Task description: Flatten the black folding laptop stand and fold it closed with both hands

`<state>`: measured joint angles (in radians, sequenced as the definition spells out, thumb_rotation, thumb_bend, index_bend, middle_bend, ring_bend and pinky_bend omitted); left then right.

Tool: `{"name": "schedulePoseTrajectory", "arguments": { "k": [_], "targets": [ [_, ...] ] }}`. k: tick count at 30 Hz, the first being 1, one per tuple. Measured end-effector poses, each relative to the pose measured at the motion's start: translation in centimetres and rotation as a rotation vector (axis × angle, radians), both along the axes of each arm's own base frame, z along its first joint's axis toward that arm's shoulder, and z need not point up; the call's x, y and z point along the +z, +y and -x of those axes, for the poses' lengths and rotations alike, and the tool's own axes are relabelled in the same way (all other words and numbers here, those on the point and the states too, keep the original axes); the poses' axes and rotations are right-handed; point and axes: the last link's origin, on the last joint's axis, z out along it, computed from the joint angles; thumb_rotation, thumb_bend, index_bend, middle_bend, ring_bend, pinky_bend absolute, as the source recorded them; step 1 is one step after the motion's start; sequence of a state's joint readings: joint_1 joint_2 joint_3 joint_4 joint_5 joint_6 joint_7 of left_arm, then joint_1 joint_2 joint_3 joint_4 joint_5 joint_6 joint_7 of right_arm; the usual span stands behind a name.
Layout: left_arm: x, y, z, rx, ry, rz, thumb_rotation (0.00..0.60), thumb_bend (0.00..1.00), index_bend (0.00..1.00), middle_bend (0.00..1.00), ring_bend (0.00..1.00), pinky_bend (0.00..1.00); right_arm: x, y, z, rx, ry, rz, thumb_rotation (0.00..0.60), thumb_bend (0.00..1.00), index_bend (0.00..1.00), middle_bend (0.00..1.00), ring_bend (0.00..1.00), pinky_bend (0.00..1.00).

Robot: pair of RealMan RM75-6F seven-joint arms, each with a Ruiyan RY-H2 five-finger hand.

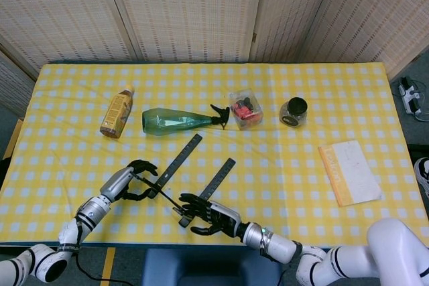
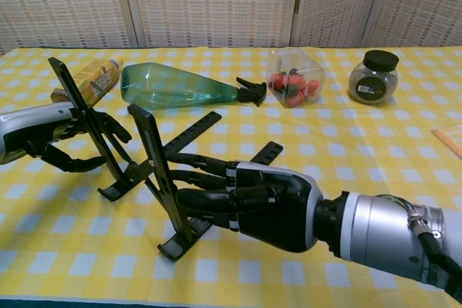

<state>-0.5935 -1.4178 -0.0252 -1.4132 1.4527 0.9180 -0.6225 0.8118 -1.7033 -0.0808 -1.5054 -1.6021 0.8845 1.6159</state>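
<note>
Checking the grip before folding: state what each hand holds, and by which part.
Both hold the laptop stand: left hand grips its left upright arm, right hand its right one.

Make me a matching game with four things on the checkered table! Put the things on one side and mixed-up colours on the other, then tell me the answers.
Things:
1. spray bottle
2. laptop stand
3. round jar, its lid
4. drink bottle

Colours:
A. black frame with long arms
B. brownish yellow
C. see-through green
D. black on top of a clear body

Right pairs: 1-C, 2-A, 3-D, 4-B
</note>
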Motion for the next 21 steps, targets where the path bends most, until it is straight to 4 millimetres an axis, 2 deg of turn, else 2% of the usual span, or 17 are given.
{"name": "schedulePoseTrajectory", "arguments": {
  "k": [5, 9, 12, 21],
  "targets": [
    [0.4, 0.0, 0.1, -0.001, -0.003, -0.015, 0.6, 0.44, 0.33, 0.23, 0.1, 0.0, 0.2, -0.1, 0.2, 0.053, 0.023, 0.063, 0.6, 0.37, 0.0, 0.0, 0.0, 0.0],
    [1.0, 0.0, 0.4, -0.006, 0.003, -0.039, 0.6, 0.42, 0.18, 0.16, 0.04, 0.0, 0.5, -0.2, 0.2, 0.145, 0.072, 0.189, 0.6, 0.37, 0.0, 0.0, 0.0, 0.0],
    [1.6, 0.0, 0.6, -0.011, 0.013, -0.058, 0.6, 0.4, 0.1, 0.12, 0.01, 0.0, 0.9, -0.1, 0.0, 0.211, 0.115, 0.298, 0.6, 0.37, 0.0, 0.0, 0.0, 0.0],
    [2.5, -0.3, 1.3, -0.011, 0.03, -0.084, 0.6, 0.39, 0.07, 0.1, 0.0, 0.0, 0.8, -0.1, -2.8, 0.225, 0.168, 0.499, 0.6, 0.37, 0.0, 0.0, 0.0, 0.0]
  ]
}}
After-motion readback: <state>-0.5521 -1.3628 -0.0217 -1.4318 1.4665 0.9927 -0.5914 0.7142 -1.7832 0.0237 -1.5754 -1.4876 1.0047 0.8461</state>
